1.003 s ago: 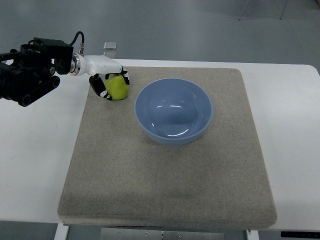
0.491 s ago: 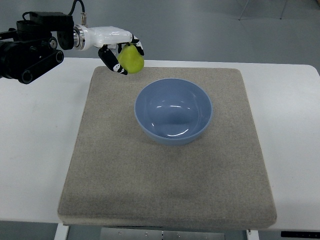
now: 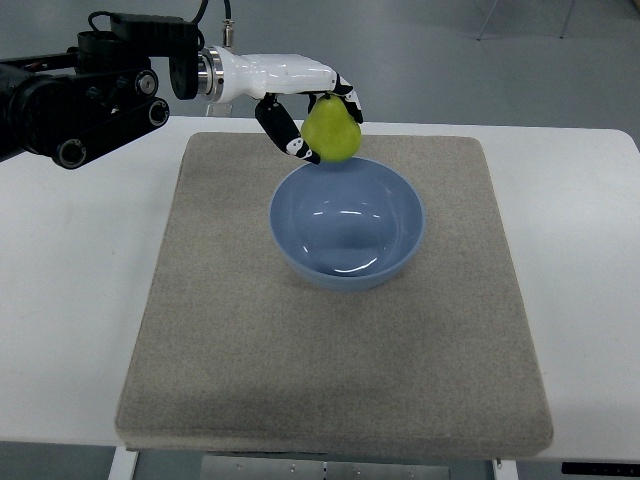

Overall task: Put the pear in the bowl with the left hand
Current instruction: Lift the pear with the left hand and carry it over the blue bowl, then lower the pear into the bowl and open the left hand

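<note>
Risk noted: left hand (image 3: 312,118), fingers clamped on 1 yellow-green pear (image 3: 332,130), holds it over the far rim of the round blue bowl (image 3: 347,222), so early release could strike the rim and roll it onto the grey felt mat (image 3: 230,330).

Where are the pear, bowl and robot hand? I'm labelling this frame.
pear (image 3: 332,130), top view, middle of its body.
bowl (image 3: 400,250), top view, inner wall.
left robot hand (image 3: 300,95), top view, palm and fingers.
</note>
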